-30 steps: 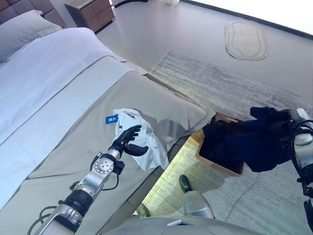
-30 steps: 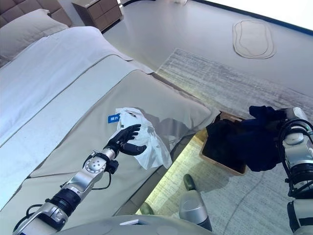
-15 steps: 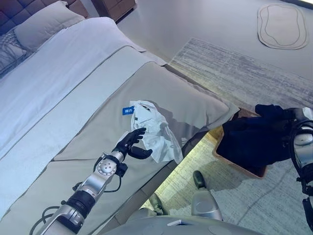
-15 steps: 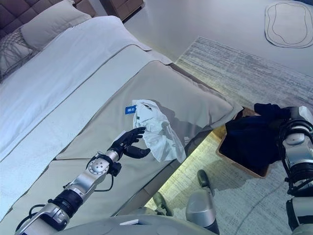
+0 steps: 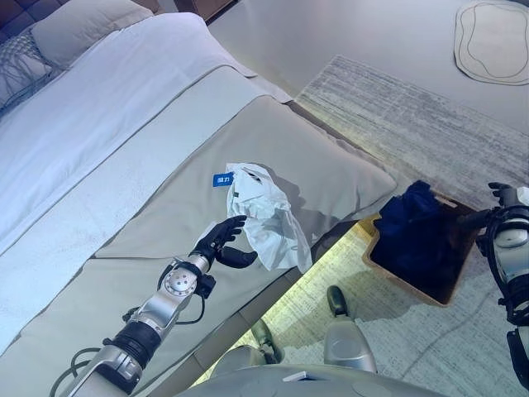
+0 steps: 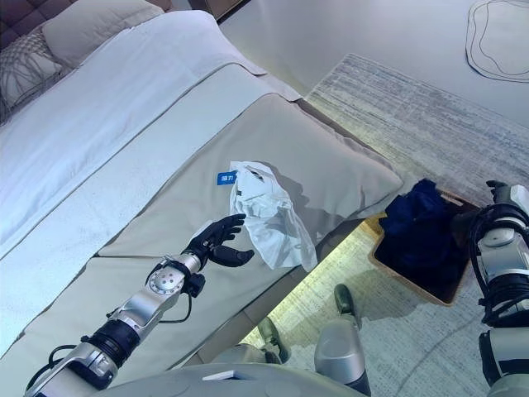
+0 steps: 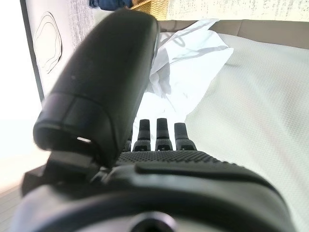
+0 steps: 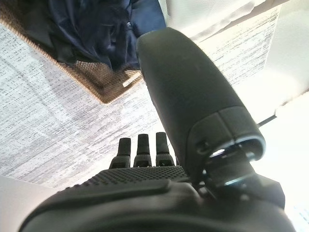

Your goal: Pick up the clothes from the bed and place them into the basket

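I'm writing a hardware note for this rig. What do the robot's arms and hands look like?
Both arms are silver-grey metal with black bands and round joint housings. The left arm carries a thin black cable looped beside its wrist. Each ends in a dark hand: the left hand and right hand have slim black fingers, a textured palm and a bulky, smooth black thumb.

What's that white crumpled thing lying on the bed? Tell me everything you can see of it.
The white garment is a thin, light cloth, crumpled into a loose heap with many creases. It lies on the grey-beige bedcover near the bed's edge, its lower end hanging a little over the side. A small blue tag shows at its upper end. The robot's left hand, fingers straight, is right beside it; whether it touches the cloth cannot be told. Nothing else lies on it.
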### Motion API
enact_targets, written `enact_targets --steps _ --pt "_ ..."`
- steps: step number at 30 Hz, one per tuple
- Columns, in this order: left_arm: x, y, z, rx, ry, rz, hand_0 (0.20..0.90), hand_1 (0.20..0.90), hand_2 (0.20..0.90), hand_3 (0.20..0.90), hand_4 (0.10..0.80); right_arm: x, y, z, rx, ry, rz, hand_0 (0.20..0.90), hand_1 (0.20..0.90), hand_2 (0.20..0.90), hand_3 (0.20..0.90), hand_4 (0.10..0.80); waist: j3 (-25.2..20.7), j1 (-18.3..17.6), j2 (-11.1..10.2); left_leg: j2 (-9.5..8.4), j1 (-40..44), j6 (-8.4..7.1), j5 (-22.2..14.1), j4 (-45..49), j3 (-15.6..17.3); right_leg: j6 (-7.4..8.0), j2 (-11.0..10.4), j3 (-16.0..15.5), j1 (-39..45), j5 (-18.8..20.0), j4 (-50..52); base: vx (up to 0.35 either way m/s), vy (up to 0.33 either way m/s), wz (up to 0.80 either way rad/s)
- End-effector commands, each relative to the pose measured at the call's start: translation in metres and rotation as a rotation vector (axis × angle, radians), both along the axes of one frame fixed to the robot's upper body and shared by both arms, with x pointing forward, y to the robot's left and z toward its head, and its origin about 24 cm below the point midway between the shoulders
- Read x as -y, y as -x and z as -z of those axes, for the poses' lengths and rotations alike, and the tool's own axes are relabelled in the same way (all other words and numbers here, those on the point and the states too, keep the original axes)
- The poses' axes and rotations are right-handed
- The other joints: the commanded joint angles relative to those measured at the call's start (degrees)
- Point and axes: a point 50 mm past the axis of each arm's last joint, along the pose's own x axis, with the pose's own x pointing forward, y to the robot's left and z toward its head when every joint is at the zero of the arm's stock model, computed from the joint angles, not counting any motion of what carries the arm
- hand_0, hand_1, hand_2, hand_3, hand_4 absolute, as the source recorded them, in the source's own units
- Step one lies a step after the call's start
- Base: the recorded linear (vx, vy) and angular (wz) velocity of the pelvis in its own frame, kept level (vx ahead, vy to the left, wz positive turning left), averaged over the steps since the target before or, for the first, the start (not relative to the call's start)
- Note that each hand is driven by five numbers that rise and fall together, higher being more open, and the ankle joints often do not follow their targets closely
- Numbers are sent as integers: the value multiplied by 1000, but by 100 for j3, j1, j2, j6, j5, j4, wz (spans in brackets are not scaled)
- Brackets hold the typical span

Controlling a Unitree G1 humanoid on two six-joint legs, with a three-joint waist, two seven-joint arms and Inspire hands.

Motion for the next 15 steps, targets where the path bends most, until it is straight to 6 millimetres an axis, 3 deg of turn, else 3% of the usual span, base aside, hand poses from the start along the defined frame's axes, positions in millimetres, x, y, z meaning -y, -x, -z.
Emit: enact_targets --steps 1,10,15 --pt "-5 -16 -26 150 14 11 900 900 900 900 800 -1 -19 -45 131 165 -35 900 900 900 900 800 -262 21 -402 -116 292 -111 -637 272 -383 -63 100 -333 11 -39 74 0 0 0" --pt "-6 -14 -25 148 15 -7 900 900 900 900 800 0 -18 -50 116 226 -57 900 900 900 900 800 -297 59 -474 -97 295 -110 -608 274 -379 -76 108 -372 69 -44 75 0 0 0" --pt "-8 -12 -21 135 22 -45 900 900 900 900 800 -31 -41 -76 235 281 -211 900 900 900 900 800 -315 173 -539 -120 306 -99 -612 322 -477 -107 79 -460 166 -77 93 15 12 1"
